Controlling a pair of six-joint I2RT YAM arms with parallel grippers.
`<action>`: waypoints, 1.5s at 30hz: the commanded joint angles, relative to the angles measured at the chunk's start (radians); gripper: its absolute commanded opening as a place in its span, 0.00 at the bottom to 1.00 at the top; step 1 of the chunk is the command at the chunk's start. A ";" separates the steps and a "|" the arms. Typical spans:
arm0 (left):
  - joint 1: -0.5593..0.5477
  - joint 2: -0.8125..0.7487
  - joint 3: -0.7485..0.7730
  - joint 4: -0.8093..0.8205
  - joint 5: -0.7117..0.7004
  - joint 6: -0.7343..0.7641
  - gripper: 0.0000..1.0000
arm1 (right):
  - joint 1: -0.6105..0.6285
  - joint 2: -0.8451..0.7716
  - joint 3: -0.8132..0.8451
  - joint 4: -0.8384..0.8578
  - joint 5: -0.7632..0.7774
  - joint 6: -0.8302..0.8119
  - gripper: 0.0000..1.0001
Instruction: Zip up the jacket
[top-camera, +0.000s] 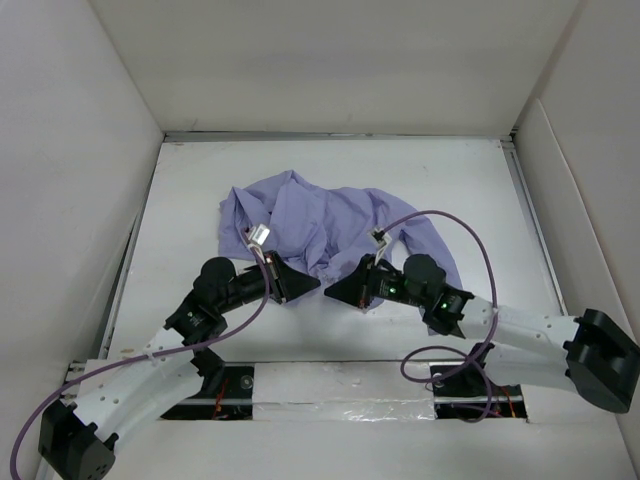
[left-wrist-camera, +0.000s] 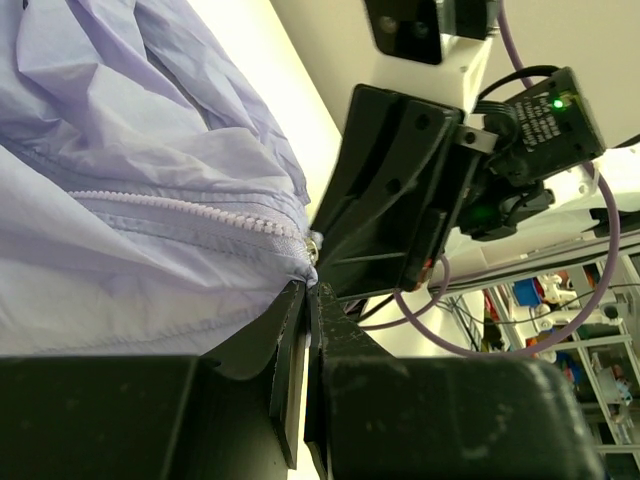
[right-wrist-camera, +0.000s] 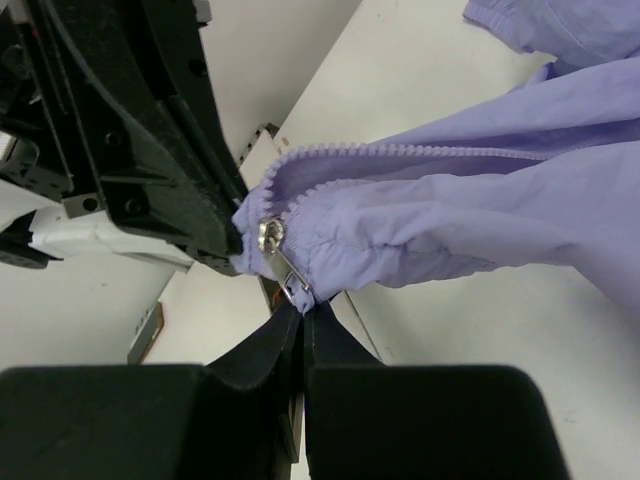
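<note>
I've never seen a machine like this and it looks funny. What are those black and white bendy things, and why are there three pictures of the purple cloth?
They are two robot arms, each ending in a two-fingered pincer. One picture looks down from above; the other two come from small cameras on each wrist. On the white table lies a crumpled, thin lavender-purple jacket. The left pincer is shut, pinching the jacket's bottom edge by the zipper. The right pincer is shut too, right at the small metal zipper pull and seemingly nipping its end. The two meet at the near edge of the jacket, and its zipper is open above the pull.
</note>
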 joint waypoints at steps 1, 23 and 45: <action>-0.005 -0.018 0.010 0.012 0.014 0.018 0.00 | 0.024 -0.068 0.048 -0.077 -0.011 0.006 0.00; -0.108 -0.096 -0.030 -0.204 -0.090 0.114 0.00 | -0.103 0.082 0.377 -0.143 -0.503 0.088 0.00; -0.119 -0.220 0.057 -0.358 -0.163 0.117 0.00 | -0.490 0.619 0.646 0.426 -0.421 0.473 0.00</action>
